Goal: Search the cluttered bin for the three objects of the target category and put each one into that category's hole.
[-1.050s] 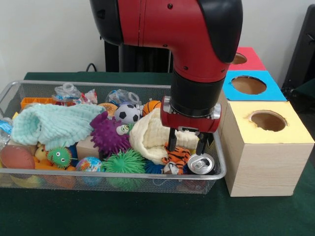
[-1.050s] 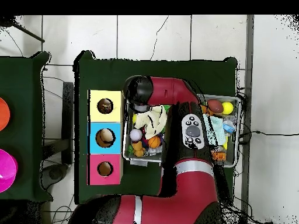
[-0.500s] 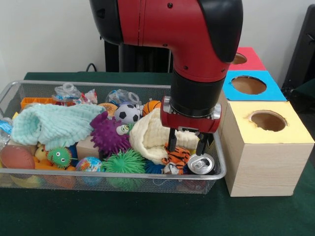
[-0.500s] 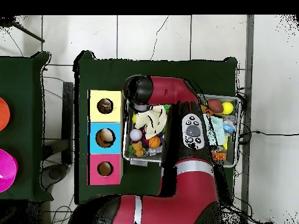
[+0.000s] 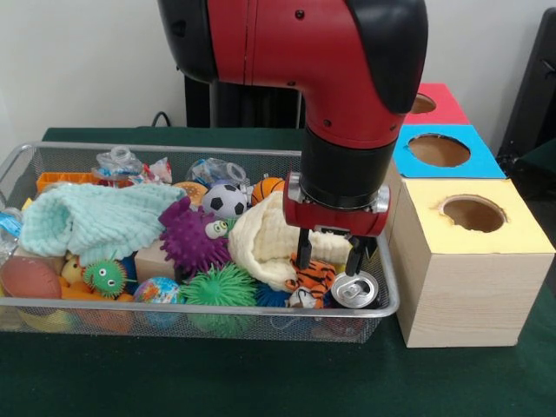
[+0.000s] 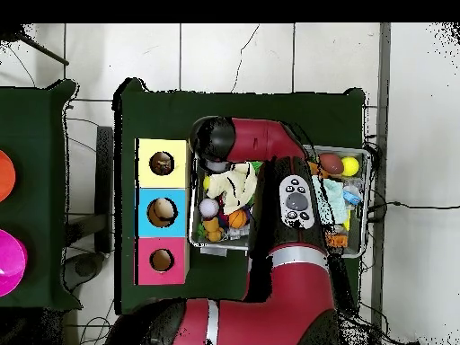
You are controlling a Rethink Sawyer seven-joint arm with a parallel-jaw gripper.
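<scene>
Pincer (image 5: 331,251) hung open at the bin's (image 5: 174,308) end nearest the boxes, its two dark fingers (image 5: 303,248) apart and pointing down, with nothing held between them. One finger stood against the cream cloth (image 5: 261,239) just above the tiger toy (image 5: 311,281); the other stood just above the silver can (image 5: 354,289), which lay in the bin's corner with its top facing out. Whether either fingertip touched anything could not be told.

Farther along the bin lay a soccer ball (image 5: 224,200), a small basketball (image 5: 266,188), a purple spiky toy (image 5: 193,236), a green spiky ball (image 5: 217,287), a mint cloth (image 5: 95,220) and an orange ball (image 5: 29,278) at the far end.

Beside the bin on the green counter (image 5: 261,378) stood three boxes in a row, each with a round hole on top: yellow box (image 5: 473,226) closest to the bin's front corner, blue box (image 5: 443,152) behind it, red box (image 5: 430,104) last.

From overhead the arm (image 6: 269,153) covered the middle of the bin, and the boxes (image 6: 162,211) sat alongside it; the pincer itself was hidden there.
</scene>
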